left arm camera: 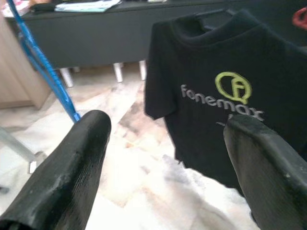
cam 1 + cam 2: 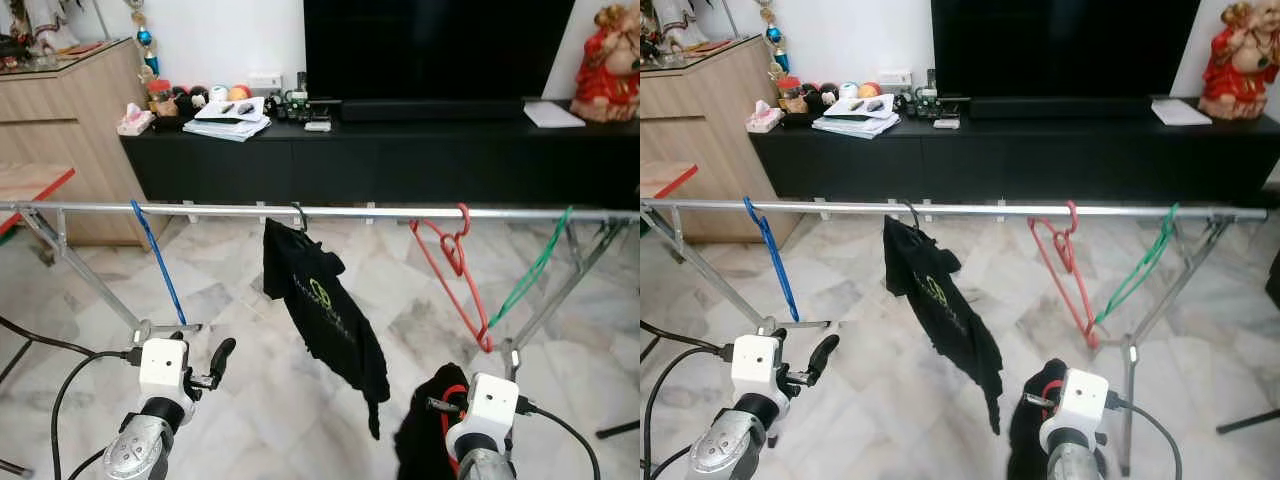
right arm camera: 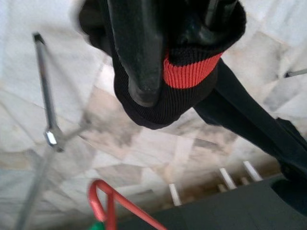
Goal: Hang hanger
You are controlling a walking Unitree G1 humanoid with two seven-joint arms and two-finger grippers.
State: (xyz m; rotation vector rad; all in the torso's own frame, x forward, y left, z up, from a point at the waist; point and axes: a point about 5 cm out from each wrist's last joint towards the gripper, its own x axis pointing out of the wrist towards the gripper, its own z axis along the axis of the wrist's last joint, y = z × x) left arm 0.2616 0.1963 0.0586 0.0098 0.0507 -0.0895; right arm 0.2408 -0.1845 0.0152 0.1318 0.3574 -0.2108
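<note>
A silver clothes rail (image 2: 370,212) crosses in front of me. On it hang a blue hanger (image 2: 158,262), a black T-shirt (image 2: 325,310) on a dark hanger, a red hanger (image 2: 455,270) and a green hanger (image 2: 530,268). My right gripper (image 3: 177,52) is low, below the red hanger, shut on a black garment with a red ribbed band (image 3: 192,72). That garment (image 2: 428,425) hangs down from it; any hanger inside it is hidden. My left gripper (image 1: 165,129) is open and holds nothing, low between the blue hanger (image 1: 43,67) and the T-shirt (image 1: 230,96).
The rail's angled legs (image 2: 80,275) stand on a marble floor (image 2: 250,330). Behind the rail runs a long black TV cabinet (image 2: 400,150) with papers and small items on top. A wooden cabinet (image 2: 70,120) stands at the left. Cables (image 2: 60,390) trail from both arms.
</note>
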